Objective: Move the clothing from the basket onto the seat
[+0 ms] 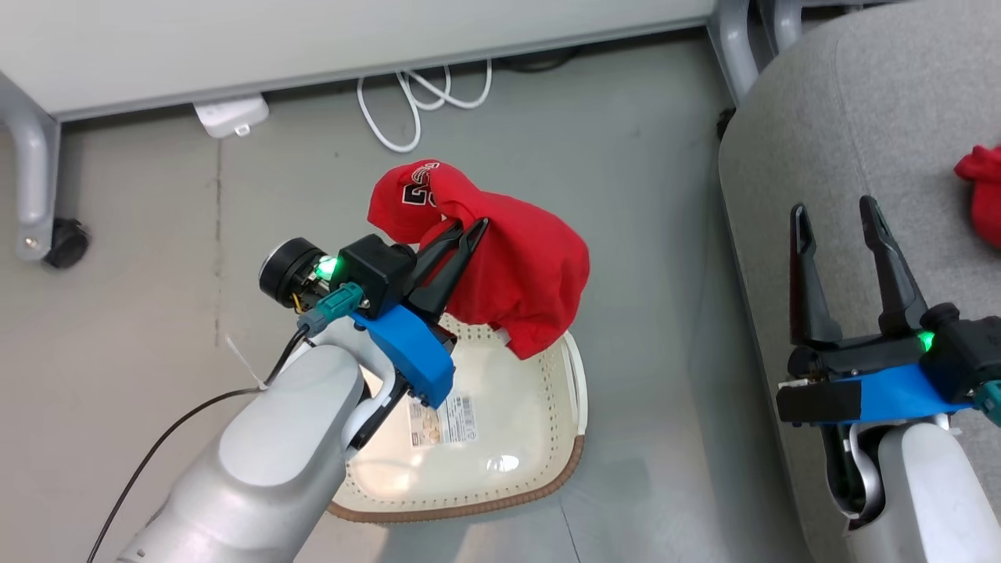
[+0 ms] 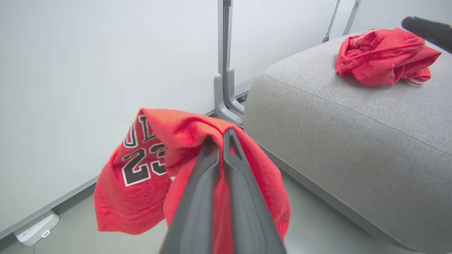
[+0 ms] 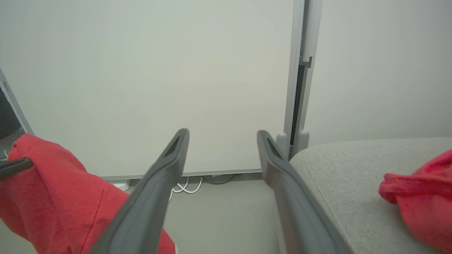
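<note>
My left gripper (image 1: 468,227) is shut on a red garment (image 1: 500,262) with dark "23" lettering, holding it in the air above the far end of the cream basket (image 1: 500,438), which lies on the floor with only a paper label (image 1: 442,418) inside. That garment (image 2: 141,169) drapes over both closed fingers (image 2: 226,176). A second red garment (image 2: 383,56) lies bunched on the grey seat (image 2: 335,123); its edge (image 1: 981,191) shows at the right of the seat (image 1: 821,117). My right gripper (image 1: 837,211) hovers open and empty over the seat's near edge.
A white panel on grey wheeled legs (image 1: 35,172) runs along the far side, with a white cable (image 1: 414,98) and a white adapter (image 1: 231,116) on the floor beneath it. Another grey frame leg (image 1: 731,47) stands beside the seat. Grey floor separates basket and seat.
</note>
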